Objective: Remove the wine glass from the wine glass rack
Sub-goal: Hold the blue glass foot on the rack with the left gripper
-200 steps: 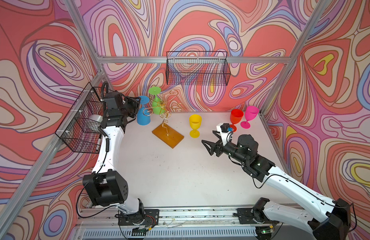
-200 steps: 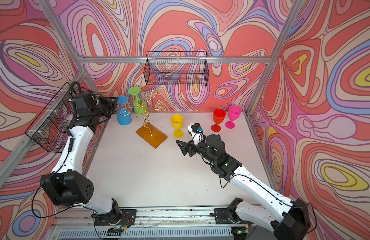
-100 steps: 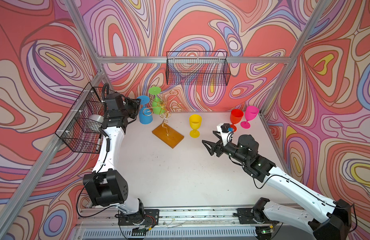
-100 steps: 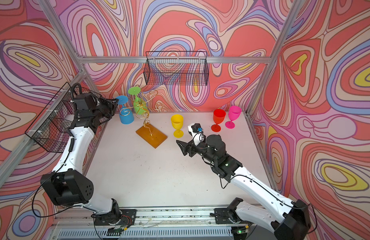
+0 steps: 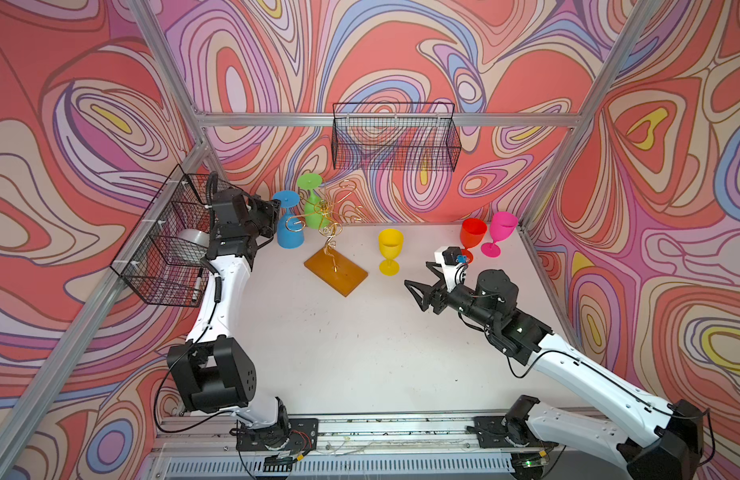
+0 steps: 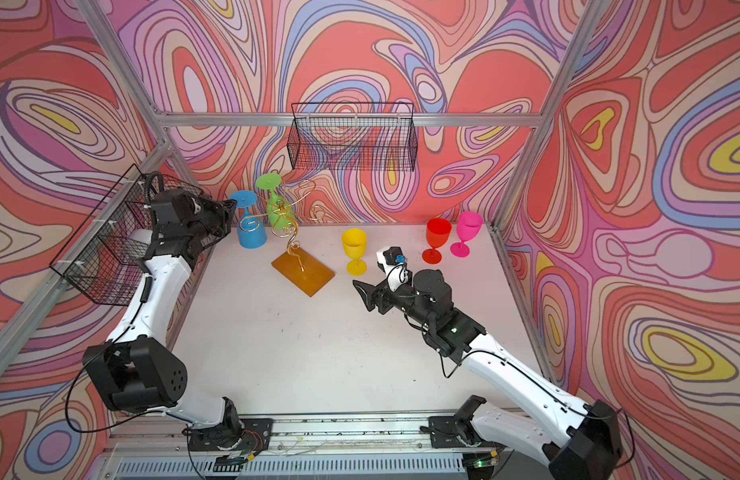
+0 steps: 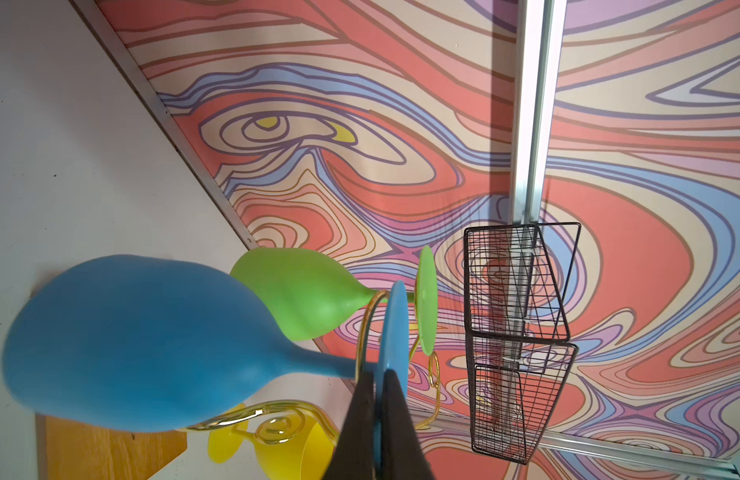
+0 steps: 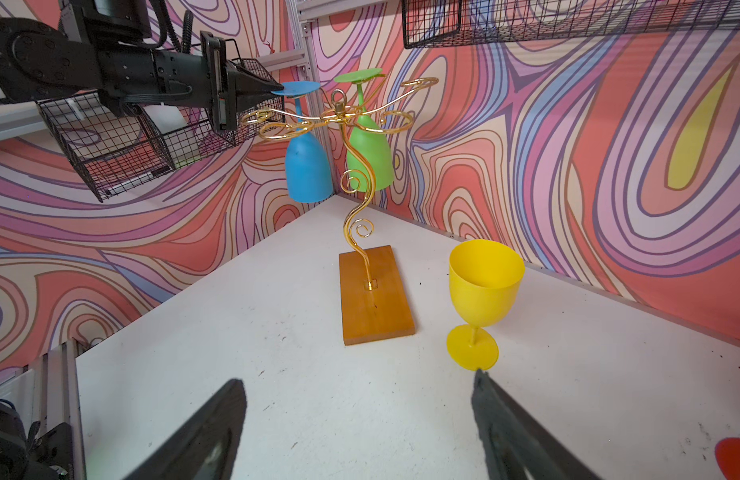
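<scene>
Left gripper (image 7: 379,376) has closed, pinching blue wine glass (image 7: 143,345) by its foot rim; thin hold could slip or drag wine glass rack (image 8: 374,303) over; right gripper (image 8: 357,380) stands spread.

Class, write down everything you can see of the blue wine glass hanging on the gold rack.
The blue wine glass looks like matte, opaque plastic, with a rounded bowl, a slim stem and a flat round foot. It hangs upside down, foot uppermost, with its stem passing through a curled arm of the wine glass rack and its bowl hanging free below. A green glass hangs beside it. The left gripper is shut on the foot's edge, one finger on each face.
</scene>
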